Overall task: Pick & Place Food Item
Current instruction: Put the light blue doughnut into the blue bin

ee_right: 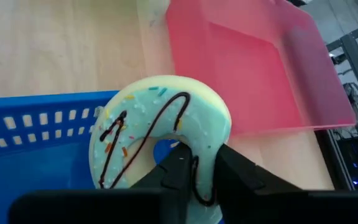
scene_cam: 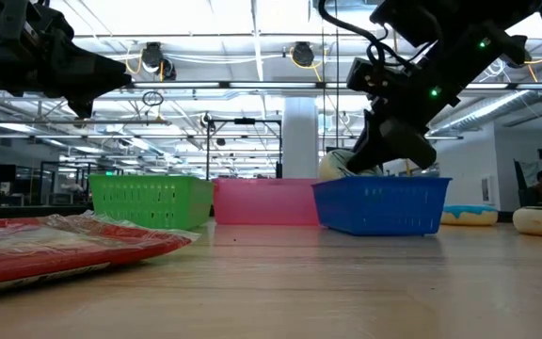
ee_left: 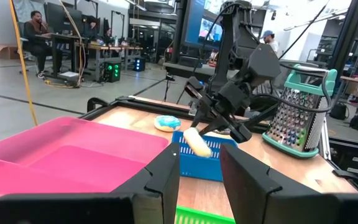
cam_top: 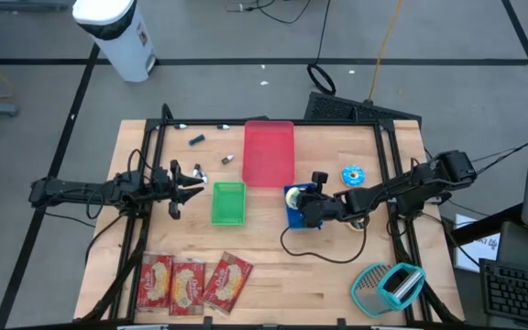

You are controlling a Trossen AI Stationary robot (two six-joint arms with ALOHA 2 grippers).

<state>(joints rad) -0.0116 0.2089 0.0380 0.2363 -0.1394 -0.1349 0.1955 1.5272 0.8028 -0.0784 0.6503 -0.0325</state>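
A pale-iced doughnut [ee_right: 157, 134] with a dark drizzle and sprinkles hangs tilted over the blue basket [cam_top: 294, 209], and my right gripper [ee_right: 199, 163] is shut on it. In the left wrist view the doughnut [ee_left: 197, 143] shows just above the basket's rim [ee_left: 207, 155]. Whether its lower part touches the basket floor, I cannot tell. My left gripper [cam_top: 195, 177] waits open and level at the table's left, beside the green basket [cam_top: 228, 203], with nothing between its fingers. My right gripper pinches the doughnut's ring [ee_right: 204, 146] between its two fingers, one finger [ee_right: 178, 167] at the hole side and the other [ee_right: 236, 175] on the outer edge. The fingers slant down from the table's right. The doughnut stands tilted on edge, its other side inside the blue basket.
A pink tray [cam_top: 269, 151] lies behind the baskets. A blue-iced doughnut [cam_top: 353, 174] sits at the right, a teal grater [cam_top: 388, 286] at the near right, red snack packets [cam_top: 191, 280] at the near left. A black cable [cam_top: 324, 252] loops in front of the blue basket.
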